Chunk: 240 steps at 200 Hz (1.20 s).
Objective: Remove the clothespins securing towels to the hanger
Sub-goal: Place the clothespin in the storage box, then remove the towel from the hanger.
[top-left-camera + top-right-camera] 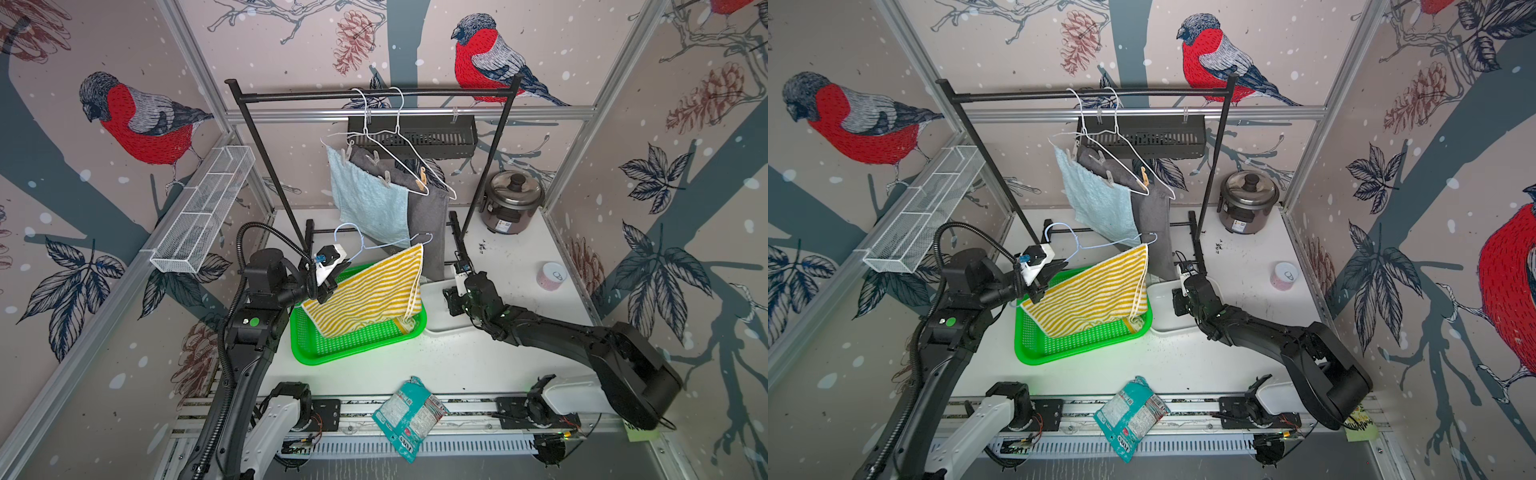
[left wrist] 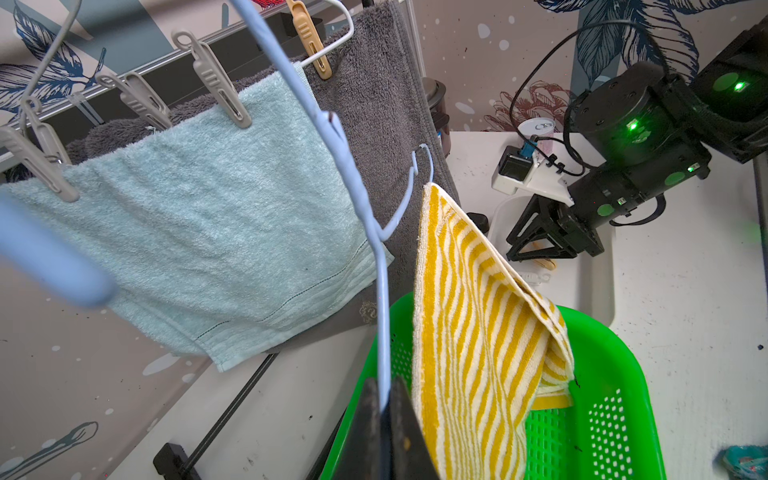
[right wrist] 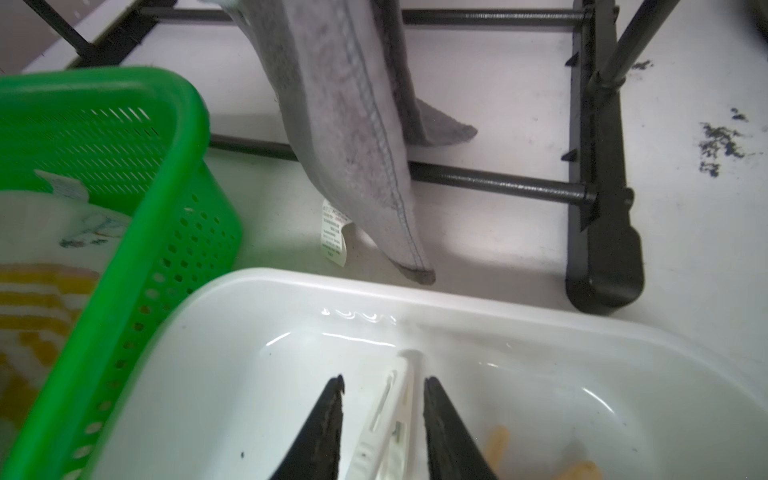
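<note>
Five or so pegs pinned: about four grey pegs point(image 2: 216, 79) along the top edges of the light blue towel point(image 2: 216, 232) and the dark grey towel point(image 2: 374, 104) behind it, plus one tan peg point(image 2: 309, 37) on the grey one. All hang far centre, under the black rail point(image 1: 374, 94).
Striped towel point(image 1: 365, 291): draped over the blue hanger point(image 2: 341, 153), no peg visible on it. Its lower end sags into the green basket point(image 1: 324, 360), near centre.
Left gripper point(image 2: 384, 390): jaws closed on the blue hanger's wire, holding it above the basket.
Right gripper point(image 3: 384, 380): jaws parted over the white tray point(image 3: 291, 286), right of the basket. A white peg point(image 3: 390, 415) sits between them with a gap on each side, apparently resting on the tray floor, not gripped. Tan shapes beside it are more pegs.
Handling (judgement): pegs are light, rigid and sprung, and smooth plastic may slip.
Grasp point (judgement): squeeze the flared tail ends, not the mouth, then lift clear of wire and cloth.
Cloth (judgement): soft and limp, likely to slide off once its last peg goes.
Hangers (judgement): thin wire, free to swing, so steady one before pinching.
</note>
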{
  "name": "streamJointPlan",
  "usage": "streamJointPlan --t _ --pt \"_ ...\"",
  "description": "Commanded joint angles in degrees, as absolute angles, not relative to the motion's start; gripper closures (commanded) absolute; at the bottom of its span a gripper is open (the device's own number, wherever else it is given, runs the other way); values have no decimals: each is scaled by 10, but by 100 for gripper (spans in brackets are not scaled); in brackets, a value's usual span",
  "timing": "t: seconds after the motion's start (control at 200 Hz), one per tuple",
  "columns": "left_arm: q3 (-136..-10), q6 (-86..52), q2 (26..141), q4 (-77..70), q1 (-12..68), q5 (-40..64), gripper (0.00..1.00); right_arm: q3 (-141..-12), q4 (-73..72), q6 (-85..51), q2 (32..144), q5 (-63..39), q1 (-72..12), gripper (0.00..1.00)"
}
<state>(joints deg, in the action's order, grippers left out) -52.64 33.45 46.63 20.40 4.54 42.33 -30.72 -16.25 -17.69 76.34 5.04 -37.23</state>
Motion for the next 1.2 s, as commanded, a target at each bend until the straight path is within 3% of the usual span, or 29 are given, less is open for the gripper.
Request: streamJointPlan --t 0.0,0.31,0.53,0.996,1.196 --pt "-527 344 466 189 45 437 100 -319 -150 -159 734 63 -373 61" --pt "-530 369 468 187 45 443 100 -366 -78 -34 589 12 -363 47" --pt "-537 391 474 184 45 467 100 -452 -17 76 546 -170 -358 44" --pt "-552 427 488 192 44 496 100 -750 102 245 715 -330 -414 31" --pt "-556 439 492 194 45 504 100 -822 144 286 791 -372 -440 27"
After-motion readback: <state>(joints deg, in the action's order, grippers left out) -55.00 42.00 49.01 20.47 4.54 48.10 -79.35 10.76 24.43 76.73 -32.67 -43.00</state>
